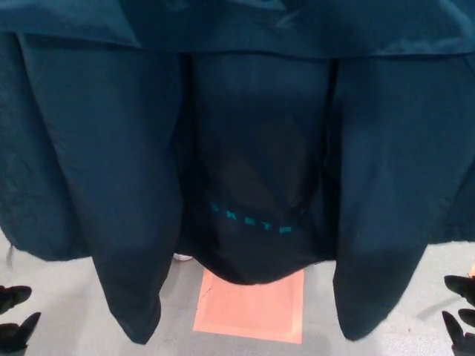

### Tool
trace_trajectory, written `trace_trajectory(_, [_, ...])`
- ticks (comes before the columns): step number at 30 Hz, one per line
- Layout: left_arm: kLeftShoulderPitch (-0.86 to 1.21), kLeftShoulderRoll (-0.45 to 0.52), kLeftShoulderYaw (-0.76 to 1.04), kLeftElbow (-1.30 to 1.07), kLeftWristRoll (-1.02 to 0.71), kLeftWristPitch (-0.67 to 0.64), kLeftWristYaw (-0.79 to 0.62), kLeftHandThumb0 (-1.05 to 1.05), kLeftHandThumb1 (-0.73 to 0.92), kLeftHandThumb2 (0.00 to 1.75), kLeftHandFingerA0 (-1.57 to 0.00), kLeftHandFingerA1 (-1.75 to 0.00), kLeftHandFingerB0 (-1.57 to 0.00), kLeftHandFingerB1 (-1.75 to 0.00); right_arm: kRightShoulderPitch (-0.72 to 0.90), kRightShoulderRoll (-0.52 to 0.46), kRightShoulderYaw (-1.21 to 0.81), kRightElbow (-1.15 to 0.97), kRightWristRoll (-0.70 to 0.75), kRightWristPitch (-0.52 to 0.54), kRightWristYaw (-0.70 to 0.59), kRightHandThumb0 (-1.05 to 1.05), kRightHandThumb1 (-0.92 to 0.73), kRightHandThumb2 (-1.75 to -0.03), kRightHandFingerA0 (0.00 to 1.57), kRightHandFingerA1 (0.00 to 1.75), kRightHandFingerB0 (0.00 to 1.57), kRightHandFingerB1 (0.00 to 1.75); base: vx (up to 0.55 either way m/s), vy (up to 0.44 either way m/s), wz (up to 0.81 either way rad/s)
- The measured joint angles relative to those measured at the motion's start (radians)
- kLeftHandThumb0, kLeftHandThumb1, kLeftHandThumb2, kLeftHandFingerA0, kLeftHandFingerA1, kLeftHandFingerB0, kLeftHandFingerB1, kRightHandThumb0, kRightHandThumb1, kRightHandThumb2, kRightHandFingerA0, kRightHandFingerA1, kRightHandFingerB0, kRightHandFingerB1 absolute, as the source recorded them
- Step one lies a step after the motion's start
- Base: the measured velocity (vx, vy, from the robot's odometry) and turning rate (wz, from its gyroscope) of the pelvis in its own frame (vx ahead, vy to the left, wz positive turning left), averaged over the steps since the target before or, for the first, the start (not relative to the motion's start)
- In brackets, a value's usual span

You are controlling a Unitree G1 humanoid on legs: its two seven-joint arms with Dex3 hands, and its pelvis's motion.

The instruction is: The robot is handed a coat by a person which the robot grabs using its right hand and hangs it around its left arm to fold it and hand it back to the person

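Note:
A dark teal coat [245, 133] hangs in front of me and fills most of the head view, its two front panels and sleeves dangling and its lining with small turquoise lettering [256, 219] in the middle. My left hand [16, 319] shows only as black fingertips at the bottom left corner, apart from each other and clear of the coat. At the bottom right edge the black fingertips of my right hand [460, 315] are spread too, just right of the coat's hanging panel and not touching it. Whoever holds the coat is hidden behind it.
Grey floor [74, 319] shows below the coat. An orange-pink square patch [252, 308] lies on the floor beneath the coat's middle. A small bit of a white shoe [182, 258] peeks out under the hem.

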Motion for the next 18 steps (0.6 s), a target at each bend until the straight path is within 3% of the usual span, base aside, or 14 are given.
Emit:
trace_trajectory(4, [0.003,0.0,0.011,0.01,-0.004,-0.016,-0.015,-0.57,0.87,0.66,-0.25,-0.32,-0.21,-0.3,0.005,0.0,-0.001,0.007,-0.001,-0.029,0.0,-0.33,-0.59,-1.12,0.0,0.47,0.0,0.46,0.1,-0.003,0.01])
trace_trajectory(10, [0.026,-0.006,0.028,0.01,-0.011,-0.045,-0.037,-0.59,0.87,0.66,-0.21,-0.32,-0.17,-0.3,0.123,0.004,-0.013,-0.196,0.01,-0.061,0.008,-0.35,-0.56,-1.11,0.01,0.47,0.0,0.46,0.02,-0.001,0.0])
trace_trajectory(11, [0.026,-0.008,0.033,0.009,-0.014,-0.046,-0.041,-0.33,0.62,1.12,0.0,-0.47,0.0,-0.48,0.145,0.005,-0.013,-0.239,0.012,-0.063,0.009,-0.35,-0.55,-1.11,0.01,0.47,0.0,0.46,0.0,0.0,0.0])
trace_trajectory(17, [0.036,-0.019,0.056,-0.001,-0.023,-0.049,-0.069,-0.34,0.57,1.1,-0.01,-0.47,-0.01,-0.46,0.311,0.007,-0.015,-0.496,0.022,-0.077,0.019,-0.34,-0.57,-1.12,0.02,0.46,0.0,0.46,0.0,0.0,0.0])
trace_trajectory(18, [0.042,-0.021,0.059,-0.004,-0.024,-0.05,-0.072,-0.34,0.59,1.11,0.0,-0.47,0.0,-0.46,0.347,0.007,-0.016,-0.541,0.024,-0.079,0.021,-0.7,-0.91,-0.67,0.28,0.34,0.16,0.28,0.0,0.0,0.0])
